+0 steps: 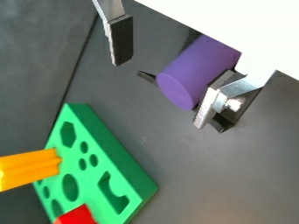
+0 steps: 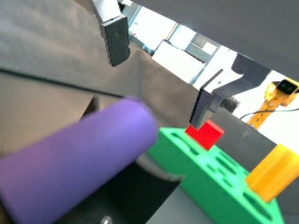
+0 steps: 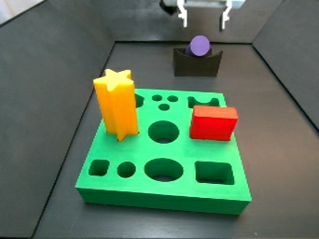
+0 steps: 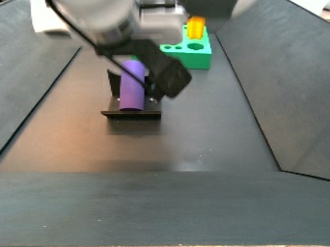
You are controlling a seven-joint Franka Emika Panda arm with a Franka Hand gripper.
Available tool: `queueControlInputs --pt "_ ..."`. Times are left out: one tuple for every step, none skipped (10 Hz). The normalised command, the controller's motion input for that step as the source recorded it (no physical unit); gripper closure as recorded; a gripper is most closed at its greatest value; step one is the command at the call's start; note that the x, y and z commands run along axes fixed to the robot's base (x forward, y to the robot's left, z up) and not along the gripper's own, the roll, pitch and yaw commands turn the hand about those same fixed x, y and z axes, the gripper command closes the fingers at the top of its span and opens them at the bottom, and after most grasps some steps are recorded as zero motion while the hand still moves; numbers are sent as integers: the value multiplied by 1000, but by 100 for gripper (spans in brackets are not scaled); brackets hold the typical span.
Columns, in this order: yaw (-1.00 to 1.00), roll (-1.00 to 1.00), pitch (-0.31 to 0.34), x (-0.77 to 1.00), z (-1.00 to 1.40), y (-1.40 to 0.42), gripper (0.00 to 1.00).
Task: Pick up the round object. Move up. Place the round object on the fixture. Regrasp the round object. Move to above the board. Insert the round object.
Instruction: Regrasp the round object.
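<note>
Now the open hand [image 3: 203,13] hovers above the round object [image 3: 200,45].

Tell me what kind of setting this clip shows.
Probably a real peg-insertion test cell: dark walled floor, a green board with shaped holes, a yellow star and red cube on it. The purple round object lies on the fixture, the open claw above.

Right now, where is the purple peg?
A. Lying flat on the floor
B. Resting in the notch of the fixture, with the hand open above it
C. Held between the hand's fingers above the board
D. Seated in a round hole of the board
B: the purple peg rests in the fixture, with the hand open above it, away from the green board.
</note>
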Motion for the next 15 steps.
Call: queueControlInputs --pt "-4 39 17 -34 507 11 0" --pt "-3 35 25 -33 252 14 0" --pt "26 1000 44 -127 834 -733 0" --pt "27 1000 41 -105 674 -681 0" --pt "26 1000 35 -108 581 -593 0" --pt "25 1000 25 -106 318 -377 0" --pt "25 1000 23 -89 173 -265 0" --pt "26 1000 24 -30 44 -90 0" --pt "26 1000 28 -2 37 -42 0" --pt "26 1000 25 -4 21 -37 0" --pt "27 1000 23 -14 13 -34 0" --pt "27 1000 17 -25 8 -28 0" --pt "28 1000 10 -27 7 -25 0" --pt "29 1000 5 -27 7 -27 0" --pt "29 1000 2 -25 7 -23 0"
